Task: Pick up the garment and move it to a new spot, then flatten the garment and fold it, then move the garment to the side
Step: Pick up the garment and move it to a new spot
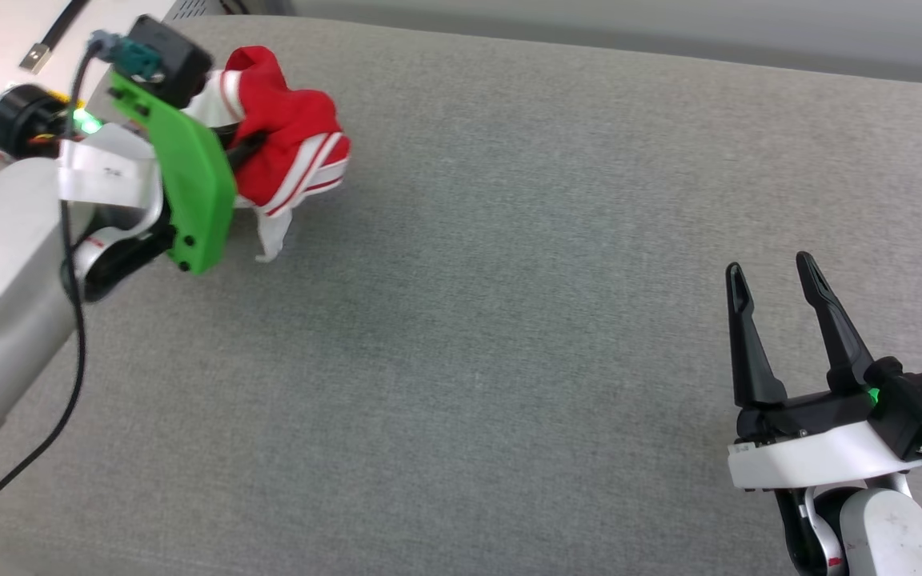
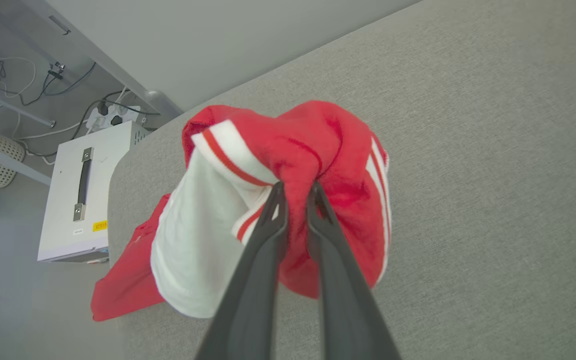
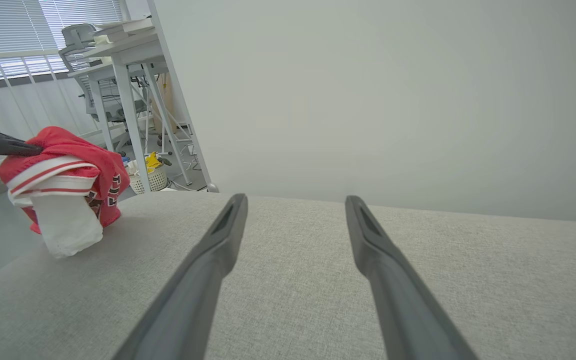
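Note:
The garment [image 1: 289, 148] is a bunched red shirt with white sleeves and red-and-white striped trim, at the far left corner of the grey surface. My left gripper [image 2: 295, 192] is shut on a fold of its red cloth, and the bundle hangs from it with a white sleeve [image 2: 193, 240] dangling toward the surface. In the right wrist view the garment [image 3: 63, 190] shows at the left, lifted, with some dark lettering on it. My right gripper [image 1: 773, 276] stands open and holds nothing, near the front right, far from the garment; its jaws are wide apart [image 3: 293, 200].
The grey cloth-covered table [image 1: 509, 280] spreads wide between the two arms. Off its far left edge stand a white box with a handle [image 2: 80, 192], cables, a basket [image 3: 148, 177] and desks. A pale wall runs behind the table.

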